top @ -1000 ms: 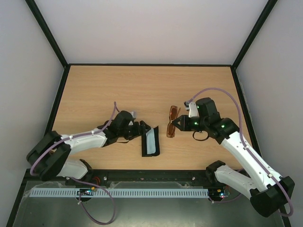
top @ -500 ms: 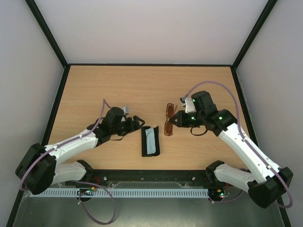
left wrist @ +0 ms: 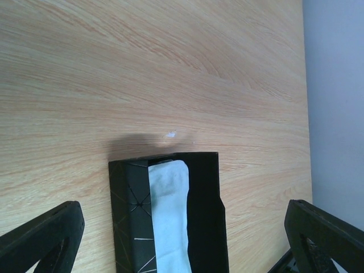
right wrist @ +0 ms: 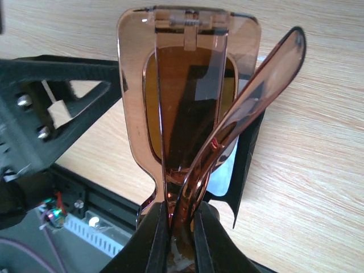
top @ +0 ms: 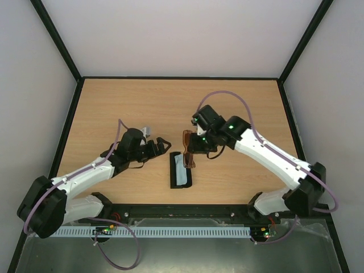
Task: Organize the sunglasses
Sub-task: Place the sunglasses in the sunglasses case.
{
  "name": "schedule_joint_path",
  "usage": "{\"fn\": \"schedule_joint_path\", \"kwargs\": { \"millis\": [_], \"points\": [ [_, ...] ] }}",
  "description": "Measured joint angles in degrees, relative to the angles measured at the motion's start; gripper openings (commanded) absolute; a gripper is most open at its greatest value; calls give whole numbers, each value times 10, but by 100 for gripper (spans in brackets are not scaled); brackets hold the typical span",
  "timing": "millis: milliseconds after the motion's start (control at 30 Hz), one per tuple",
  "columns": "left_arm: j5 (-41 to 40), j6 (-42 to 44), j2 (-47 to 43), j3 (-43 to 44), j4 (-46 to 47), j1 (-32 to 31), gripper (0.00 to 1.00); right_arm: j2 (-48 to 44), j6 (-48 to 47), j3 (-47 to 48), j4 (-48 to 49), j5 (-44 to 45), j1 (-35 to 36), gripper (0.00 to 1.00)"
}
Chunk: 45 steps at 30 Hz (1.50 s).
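Note:
The brown sunglasses (top: 189,149) are folded and held in the air by my right gripper (top: 197,143), just above the far end of the open black case (top: 181,170). In the right wrist view the sunglasses (right wrist: 187,108) are pinched at their middle between my shut fingers (right wrist: 153,239), with the case (right wrist: 245,153) below them. A light blue cloth (left wrist: 170,216) lies inside the case (left wrist: 207,216). My left gripper (top: 162,147) is open and empty, just left of the case's far end; its fingertips (left wrist: 48,236) flank the case.
The wooden table (top: 170,108) is walled by a black frame. A black rail (top: 182,211) and a white slotted strip (top: 148,232) run along the near edge by the arm bases.
My right gripper has carried the sunglasses left and toward the case, now over its far end. My left gripper has let go of the case and drawn back a little to the left.

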Motion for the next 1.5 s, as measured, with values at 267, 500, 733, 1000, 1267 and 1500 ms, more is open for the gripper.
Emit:
{"fn": "schedule_joint_path", "kwargs": {
  "millis": [267, 500, 733, 1000, 1267, 1500],
  "points": [
    [12, 0, -37, -46, 23, 6, 99, 93, 35, 11, -16, 68, 36, 1],
    [17, 0, -64, -73, 30, 30, 100, 141, 57, 7, -9, 87, 65, 1],
    [28, 2, -73, -90, 34, 44, 100, 204, 59, 7, 7, 97, 78, 1],
    [38, 2, -74, -103, 46, 45, 99, 249, 59, 7, 26, 102, 82, 1],
    [46, 2, -71, -111, 59, 47, 99, 277, 59, 5, 45, 103, 86, 1],
    [52, 2, -71, -114, 65, 56, 99, 295, 59, 4, 51, 104, 90, 1]
  ]
}}
